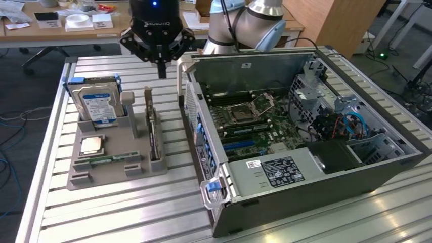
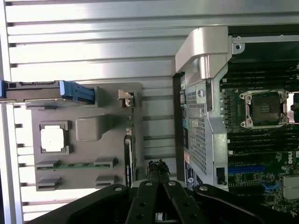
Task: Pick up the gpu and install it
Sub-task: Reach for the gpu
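Note:
The gpu (image 1: pixel 155 132) stands on edge in a slot along the side of the grey holder (image 1: pixel 108 169) that faces the computer case, its silver bracket end (image 1: pixel 147 99) pointing up. In the wrist view the gpu (image 2: pixel 129 158) shows edge-on as a thin dark strip. My gripper (image 1: pixel 162 75) hangs above the table beside the holder, fingers shut together with nothing between them. Seen from the wrist, my gripper (image 2: pixel 158 166) is over the gap between the holder (image 2: pixel 88 128) and the case.
The open computer case (image 1: pixel 378 167) lies at the exterior view's right, motherboard (image 1: pixel 246 119) and blue slots (image 1: pixel 240 146) exposed. The holder also carries a hard drive (image 1: pixel 100 104), a CPU (image 1: pixel 92 146) and a RAM strip (image 1: pixel 108 160). Desks and cables lie beyond the table.

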You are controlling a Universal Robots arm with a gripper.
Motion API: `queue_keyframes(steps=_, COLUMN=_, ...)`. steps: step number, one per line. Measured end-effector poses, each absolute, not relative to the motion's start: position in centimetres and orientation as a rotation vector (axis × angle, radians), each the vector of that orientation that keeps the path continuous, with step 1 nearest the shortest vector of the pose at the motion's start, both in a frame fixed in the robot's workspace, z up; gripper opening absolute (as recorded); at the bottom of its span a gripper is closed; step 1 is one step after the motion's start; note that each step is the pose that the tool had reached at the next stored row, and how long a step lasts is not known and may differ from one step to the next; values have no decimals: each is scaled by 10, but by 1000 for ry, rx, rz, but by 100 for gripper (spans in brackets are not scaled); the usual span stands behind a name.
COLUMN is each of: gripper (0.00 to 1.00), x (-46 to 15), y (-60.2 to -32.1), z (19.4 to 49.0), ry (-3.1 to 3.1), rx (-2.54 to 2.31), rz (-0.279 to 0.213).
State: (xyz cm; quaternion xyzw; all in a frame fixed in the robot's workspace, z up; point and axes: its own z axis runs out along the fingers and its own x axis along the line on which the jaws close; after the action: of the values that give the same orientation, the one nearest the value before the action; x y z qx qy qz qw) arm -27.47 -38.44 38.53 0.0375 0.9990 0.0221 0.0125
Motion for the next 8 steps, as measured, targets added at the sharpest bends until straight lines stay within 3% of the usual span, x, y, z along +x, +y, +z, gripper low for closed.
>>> queue_keyframes(steps=8, gripper=11, x=-289, y=-384, z=383, ry=3114, rx=117, rz=69)
